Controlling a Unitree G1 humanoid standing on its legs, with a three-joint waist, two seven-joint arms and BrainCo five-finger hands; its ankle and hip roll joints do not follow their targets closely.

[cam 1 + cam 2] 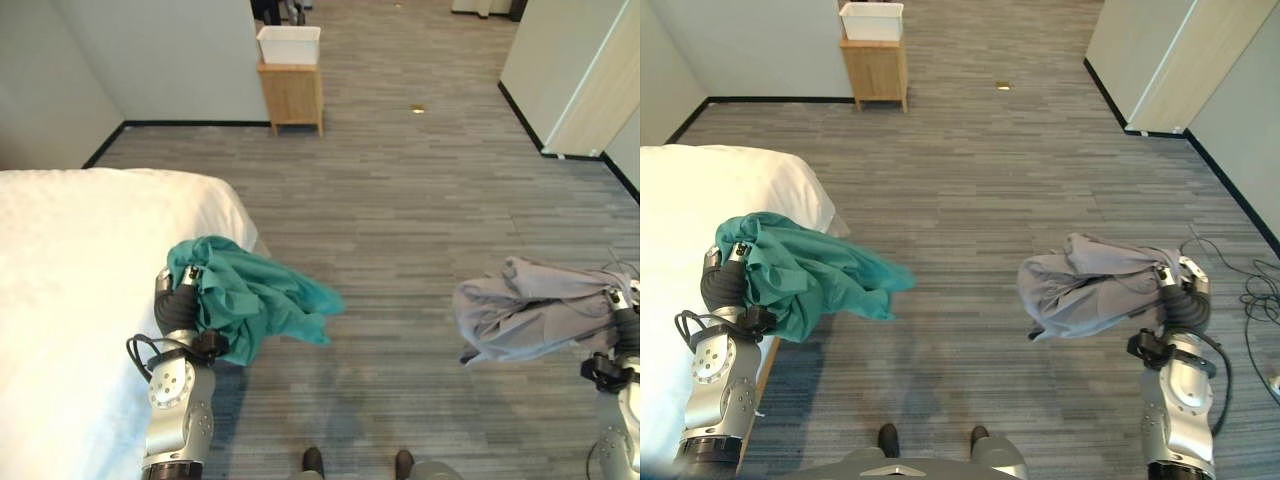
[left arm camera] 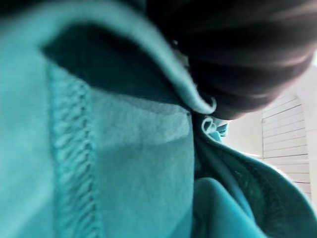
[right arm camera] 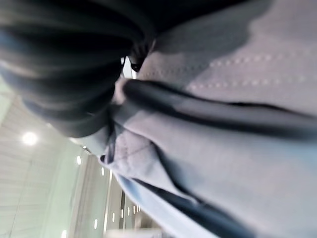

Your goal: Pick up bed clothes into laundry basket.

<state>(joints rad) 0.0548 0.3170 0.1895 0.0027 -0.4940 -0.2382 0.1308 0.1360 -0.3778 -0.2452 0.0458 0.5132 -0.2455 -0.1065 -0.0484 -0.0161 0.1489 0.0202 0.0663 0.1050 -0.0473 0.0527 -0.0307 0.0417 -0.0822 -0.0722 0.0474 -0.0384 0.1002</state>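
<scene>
Grey plank flooring (image 1: pixel 420 230) runs across the whole room, and right up close both arms are raised with cloth bundled over them. On the robot's left, the left robot hand (image 1: pixel 180 295) is up at the edge of the white bed (image 1: pixel 70 300), and a teal garment (image 1: pixel 250 295) is draped over and around it, hanging off toward the middle of the floor (a loose tail of it dangles in the air past the mattress edge). From the wrist camera the teal fabric presses right against the dark ribbed cover, with a stitched seam in plain sight; the fingers are buried in the cloth, closed on it, though just how far they are closed cannot be told.

Over on the robot's right, same story: the right robot hand (image 1: pixel 1180 290) is lifted above the floor with a grey garment (image 1: pixel 1090 285) heaped over it and spilling inward toward the teal one. The two bundles hang well apart, with bare floor between them. The wrist camera shows grey folds wrapped tight against the cover, fingers hidden, closed on the garment too, though just how far cannot be read either.

Farther out, beyond both hands, a small wooden stand (image 1: pixel 291 95) sits against the far wall, with a white laundry basket (image 1: pixel 289 45) resting on top of it, well apart from both garments. A small yellowish object (image 1: pixel 417 109) lies on the floor to the stand's right.
</scene>
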